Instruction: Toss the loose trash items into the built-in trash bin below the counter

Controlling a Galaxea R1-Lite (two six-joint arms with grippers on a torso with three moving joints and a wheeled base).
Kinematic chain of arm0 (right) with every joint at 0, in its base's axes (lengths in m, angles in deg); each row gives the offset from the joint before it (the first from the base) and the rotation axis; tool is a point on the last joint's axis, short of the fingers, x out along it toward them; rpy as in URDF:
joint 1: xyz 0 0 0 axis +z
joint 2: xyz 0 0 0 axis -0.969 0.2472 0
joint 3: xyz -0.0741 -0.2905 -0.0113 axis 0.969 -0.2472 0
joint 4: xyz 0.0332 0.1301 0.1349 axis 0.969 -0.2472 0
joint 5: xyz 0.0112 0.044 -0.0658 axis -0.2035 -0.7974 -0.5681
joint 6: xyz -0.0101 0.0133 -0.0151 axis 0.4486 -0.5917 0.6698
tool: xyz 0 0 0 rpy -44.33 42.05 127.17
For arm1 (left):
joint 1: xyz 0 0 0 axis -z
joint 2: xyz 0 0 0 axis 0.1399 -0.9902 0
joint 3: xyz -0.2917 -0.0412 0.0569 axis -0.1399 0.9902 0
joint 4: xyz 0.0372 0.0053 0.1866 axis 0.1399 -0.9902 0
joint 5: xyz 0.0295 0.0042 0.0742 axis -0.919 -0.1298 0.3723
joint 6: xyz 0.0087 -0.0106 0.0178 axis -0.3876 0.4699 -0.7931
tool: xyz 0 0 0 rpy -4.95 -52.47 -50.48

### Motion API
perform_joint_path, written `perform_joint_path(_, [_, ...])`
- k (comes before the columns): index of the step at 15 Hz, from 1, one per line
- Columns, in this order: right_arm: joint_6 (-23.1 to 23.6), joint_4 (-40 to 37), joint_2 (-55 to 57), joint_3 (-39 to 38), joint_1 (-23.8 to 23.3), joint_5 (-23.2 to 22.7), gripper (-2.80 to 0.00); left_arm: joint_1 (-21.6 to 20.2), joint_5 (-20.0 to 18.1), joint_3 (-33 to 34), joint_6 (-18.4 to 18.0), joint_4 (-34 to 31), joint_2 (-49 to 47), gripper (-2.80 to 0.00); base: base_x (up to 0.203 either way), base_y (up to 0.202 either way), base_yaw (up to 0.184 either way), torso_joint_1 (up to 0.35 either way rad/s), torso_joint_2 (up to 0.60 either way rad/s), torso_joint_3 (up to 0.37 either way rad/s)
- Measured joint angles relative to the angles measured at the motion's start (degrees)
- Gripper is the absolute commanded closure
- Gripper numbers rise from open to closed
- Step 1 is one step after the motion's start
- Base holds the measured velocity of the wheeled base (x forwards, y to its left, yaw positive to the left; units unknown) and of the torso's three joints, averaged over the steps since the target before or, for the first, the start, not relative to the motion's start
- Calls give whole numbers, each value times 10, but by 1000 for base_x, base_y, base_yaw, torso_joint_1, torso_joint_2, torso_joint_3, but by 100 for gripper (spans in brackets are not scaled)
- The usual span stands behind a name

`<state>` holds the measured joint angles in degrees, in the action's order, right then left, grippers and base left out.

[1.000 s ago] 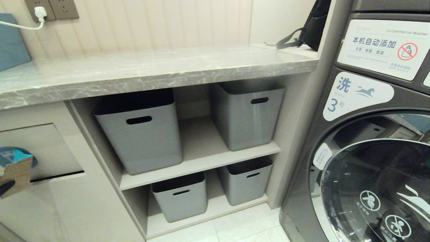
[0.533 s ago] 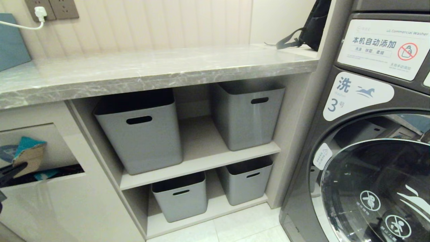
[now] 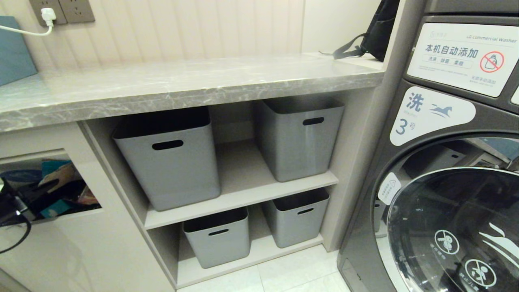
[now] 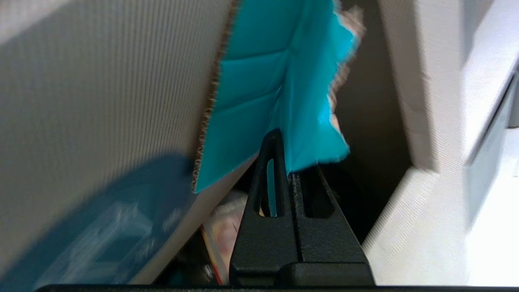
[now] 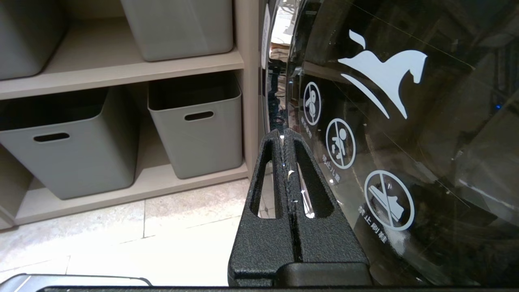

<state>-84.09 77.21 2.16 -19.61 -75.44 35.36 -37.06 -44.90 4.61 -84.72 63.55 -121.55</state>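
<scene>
Left gripper: fingers pressed together on the teal cardboard piece, inside the opening of the built-in trash bin below the counter.
Key relation: the piece stands up from the fingertips, leaning on the pushed-in flap; the dark cavity lies underneath.
Right gripper: closed, empty, parked by the washing machine.
Next, I judge: release.

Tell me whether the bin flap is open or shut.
Open. The flap is pushed inward, and the dark bin opening shows trash inside. The left end effector, shut on a teal wrapper, reaches into the gap.
</scene>
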Motion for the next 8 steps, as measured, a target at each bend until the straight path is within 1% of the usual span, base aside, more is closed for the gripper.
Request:
perform_joint_path(2, [0, 0, 0, 0, 0, 0, 0, 9, 14, -33, 0, 0, -17, 0, 0, 0, 0, 0, 0, 0])
perform_joint_path(5, [0, 0, 0, 0, 0, 0, 0, 24, 49, -84, 1, 0, -46, 0, 0, 0, 0, 0, 0, 0])
perform_joint_path(8, [0, 0, 0, 0, 0, 0, 0, 28, 55, -103, 0, 0, -67, 0, 0, 0, 0, 0, 0, 0])
